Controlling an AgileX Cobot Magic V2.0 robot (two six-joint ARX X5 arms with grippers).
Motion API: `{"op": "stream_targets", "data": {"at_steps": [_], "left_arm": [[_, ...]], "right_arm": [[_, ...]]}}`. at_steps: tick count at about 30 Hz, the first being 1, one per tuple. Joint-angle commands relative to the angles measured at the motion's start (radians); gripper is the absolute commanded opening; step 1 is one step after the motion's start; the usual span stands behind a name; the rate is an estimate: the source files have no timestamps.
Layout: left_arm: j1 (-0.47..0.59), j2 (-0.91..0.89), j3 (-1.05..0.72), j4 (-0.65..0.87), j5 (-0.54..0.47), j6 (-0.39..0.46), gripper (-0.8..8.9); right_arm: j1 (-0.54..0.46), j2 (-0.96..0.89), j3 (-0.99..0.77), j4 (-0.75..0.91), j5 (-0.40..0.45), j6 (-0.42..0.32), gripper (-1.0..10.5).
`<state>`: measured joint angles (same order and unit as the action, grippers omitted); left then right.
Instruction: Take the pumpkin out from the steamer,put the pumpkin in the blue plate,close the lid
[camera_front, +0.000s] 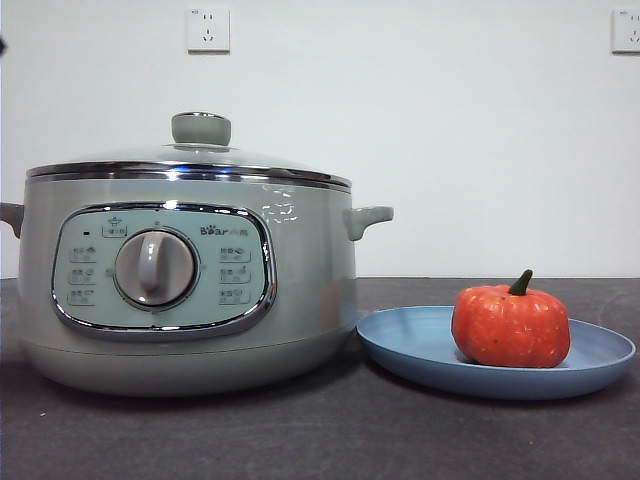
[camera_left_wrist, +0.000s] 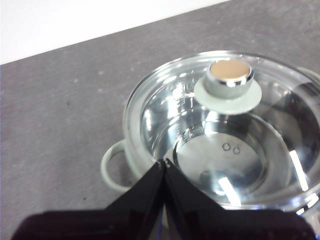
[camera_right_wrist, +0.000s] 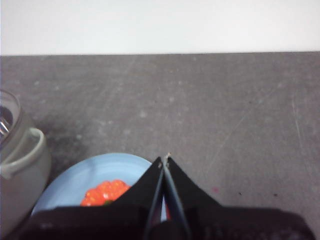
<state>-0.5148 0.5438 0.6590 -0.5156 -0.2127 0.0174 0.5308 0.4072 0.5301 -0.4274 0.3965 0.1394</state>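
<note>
The orange-red pumpkin (camera_front: 511, 325) with its green stem rests in the blue plate (camera_front: 420, 345), right of the steamer (camera_front: 190, 280). The lid (camera_front: 200, 150) sits shut on the steamer, its pale-green knob on top. In the left wrist view my left gripper (camera_left_wrist: 165, 162) is shut and empty, above the steamer's rim, with the lid (camera_left_wrist: 227, 85) and its knob beyond it. My right gripper (camera_right_wrist: 164, 159) is shut and empty, raised over the plate (camera_right_wrist: 75, 185); the pumpkin (camera_right_wrist: 105, 192) shows partly behind its jaws. Neither gripper shows in the front view.
The steamer (camera_left_wrist: 112, 167) shows a side handle near my left gripper. Its other handle (camera_right_wrist: 22, 150) shows in the right wrist view. Two wall sockets (camera_front: 208, 30) hang on the white wall. Dark tabletop (camera_front: 320, 440) runs in front.
</note>
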Motion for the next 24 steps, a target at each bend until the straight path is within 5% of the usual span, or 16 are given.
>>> {"op": "stream_targets", "data": {"at_steps": [1, 12, 24], "left_arm": [[0.043, -0.106, -0.006, -0.019, 0.012, 0.022, -0.04], [0.393, -0.403, -0.169, 0.113, 0.097, 0.039, -0.04], [0.515, -0.45, -0.528, 0.288, 0.272, 0.031, -0.04]], "right_arm": [[0.002, -0.002, -0.01, -0.014, 0.003, 0.009, -0.2], [0.002, -0.002, -0.01, -0.082, 0.003, 0.009, -0.2], [0.002, -0.002, -0.01, -0.105, 0.002, 0.009, -0.2]]}}
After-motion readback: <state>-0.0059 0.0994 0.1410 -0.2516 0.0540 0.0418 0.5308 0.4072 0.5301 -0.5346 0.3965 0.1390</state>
